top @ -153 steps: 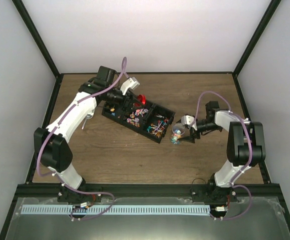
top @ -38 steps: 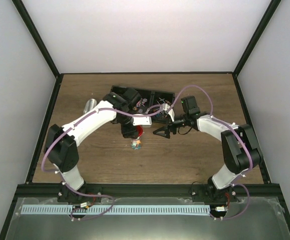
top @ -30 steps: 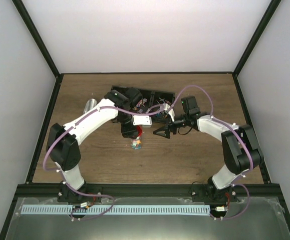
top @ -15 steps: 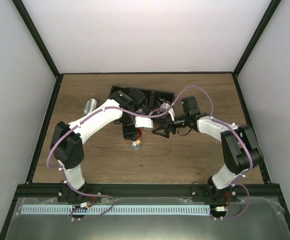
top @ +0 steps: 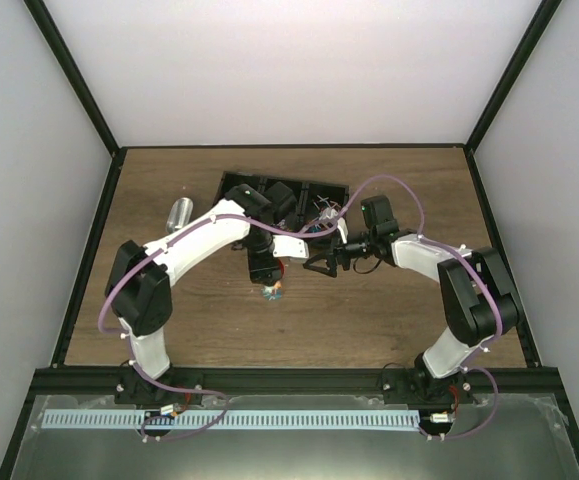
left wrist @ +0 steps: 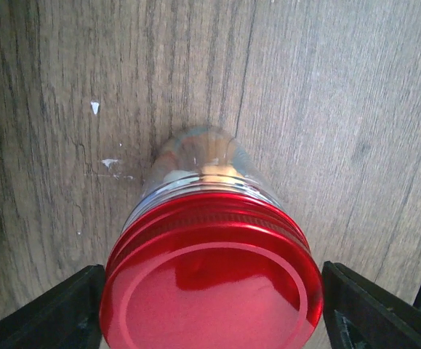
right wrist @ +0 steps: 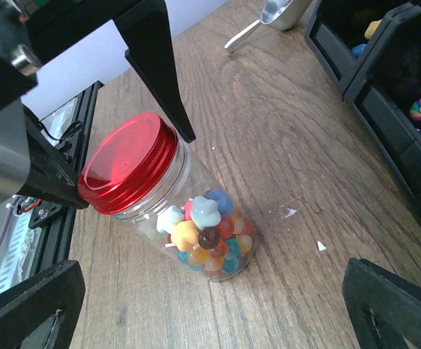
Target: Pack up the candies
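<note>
While the jar point(right wrist: 155, 211) holds candies point(right wrist: 206, 233), a tray point(right wrist: 381, 134) lies near.

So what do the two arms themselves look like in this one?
Both match: the white-and-black left arm and right arm have white shells between bulky black joints, each trailed by a loose lilac cable. The left gripper and right gripper are black, with flat wedge-shaped fingers tapering to points. No markings are legible.
</note>
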Motion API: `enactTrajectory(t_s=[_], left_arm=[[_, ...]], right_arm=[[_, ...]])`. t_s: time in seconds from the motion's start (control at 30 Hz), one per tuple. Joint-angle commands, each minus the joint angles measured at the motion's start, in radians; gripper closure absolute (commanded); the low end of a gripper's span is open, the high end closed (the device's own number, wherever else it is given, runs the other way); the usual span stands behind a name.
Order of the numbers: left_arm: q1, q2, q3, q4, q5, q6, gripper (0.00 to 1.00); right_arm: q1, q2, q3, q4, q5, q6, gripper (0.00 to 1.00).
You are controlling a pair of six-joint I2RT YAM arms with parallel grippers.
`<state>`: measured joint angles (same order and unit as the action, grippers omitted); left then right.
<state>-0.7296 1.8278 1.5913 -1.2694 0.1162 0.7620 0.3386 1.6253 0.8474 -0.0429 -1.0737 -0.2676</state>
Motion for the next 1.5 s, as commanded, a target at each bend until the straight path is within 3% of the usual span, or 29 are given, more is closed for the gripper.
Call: enactTrajectory(t_s=[0.0, 0.2, 0.33, 0.7, 0.73, 0.87, 0.93, 1.23, 1.47], left_arm=[[-0.006, 0.011, 0.014, -0.012, -0.002, -0.002, 0.17], [-0.007, 0.011, 0.032, -0.01, 0.003, -0.004, 0.14], [-0.004, -0.008, 0.062, -0.033, 0.052, -0.008, 0.0], [0.087, -0.179, 0.043, 0.014, 0.192, -0.008, 0.0], [0.093, -0.207, 0.021, 0.05, 0.205, -0.013, 0.03], [0.083, -0.249, -0.048, 0.132, 0.224, -0.019, 0.47], [0.081, -0.229, -0.055, 0.139, 0.22, -0.03, 0.58], [0.006, -0.152, -0.106, 0.19, 0.14, -0.038, 0.73], [0.007, -0.139, -0.197, 0.222, 0.114, -0.056, 0.74]], right_arm=[[0.005, -0.005, -0.008, 0.007, -0.003, -0.011, 0.0], [0.005, -0.006, -0.011, -0.009, -0.006, -0.037, 0.0], [0.004, -0.005, -0.017, -0.013, -0.007, -0.052, 0.0], [0.004, -0.011, -0.034, -0.041, 0.003, -0.088, 0.0], [0.004, -0.013, -0.036, -0.041, 0.003, -0.086, 0.0], [0.004, -0.016, -0.044, -0.03, 0.003, -0.074, 0.0], [0.004, -0.017, -0.044, -0.027, 0.008, -0.071, 0.0], [0.005, -0.019, -0.041, -0.016, 0.015, -0.05, 0.01], [0.004, -0.035, -0.043, -0.005, 0.015, -0.038, 0.01]])
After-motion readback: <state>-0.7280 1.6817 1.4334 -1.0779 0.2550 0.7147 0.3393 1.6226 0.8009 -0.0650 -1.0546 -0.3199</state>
